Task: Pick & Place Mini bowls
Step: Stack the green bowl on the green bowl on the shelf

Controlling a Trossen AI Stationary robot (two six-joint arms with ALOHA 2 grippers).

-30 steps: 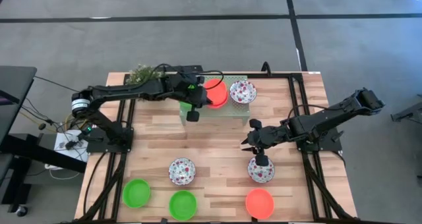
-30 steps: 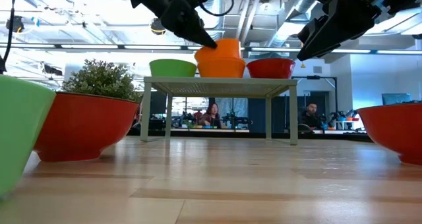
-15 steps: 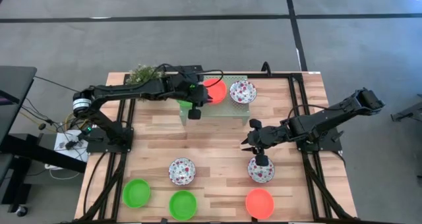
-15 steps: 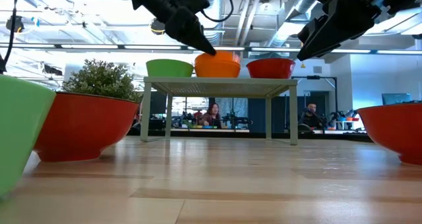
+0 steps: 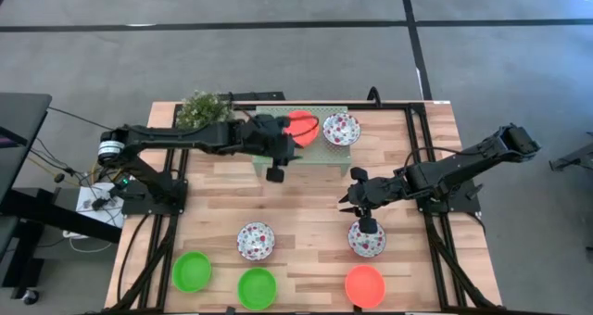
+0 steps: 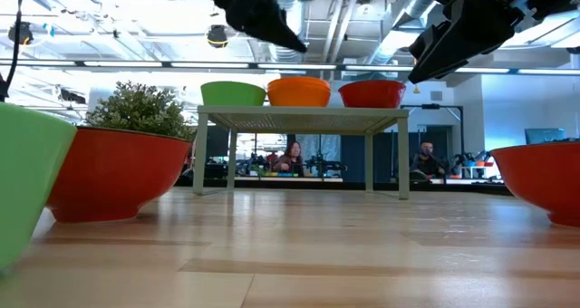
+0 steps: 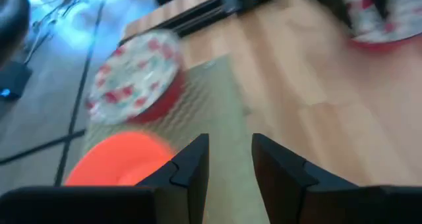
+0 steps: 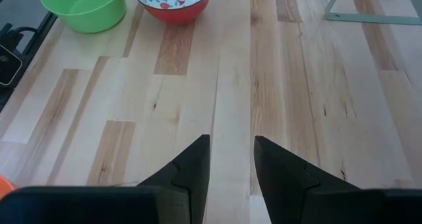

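Note:
Four mini bowls stand on the pale green stand (image 6: pixel 299 116): a green one (image 6: pixel 234 92), two nested orange ones (image 5: pixel 298 127) and a floral one (image 5: pixel 341 129). In the high view my left arm hides the green one. My left gripper (image 6: pixel 294 43) is open and empty, above the stand's near edge beside the orange bowls (image 7: pixel 119 161). My right gripper (image 5: pixel 349 202) is open and empty, above the table just beyond a floral bowl (image 5: pixel 367 239). Two floral bowls (image 5: pixel 256 241), two green bowls (image 5: pixel 192 270) (image 5: pixel 257 287) and an orange bowl (image 5: pixel 364 285) rest on the table near its front edge.
A small bushy plant (image 5: pixel 204 107) stands at the far left corner beside the stand. Black frame rails (image 5: pixel 419 167) run along the table's left and right sides. Bare wood (image 5: pixel 306 204) lies between the stand and the front row of bowls. People sit in the room beyond the table.
The orange bowl, held tilted above the stand a second ago, has come down and now sits nested in another orange bowl between the green and floral bowls. My left gripper has let go of it, risen clear and drawn back a little toward the table's near edge.

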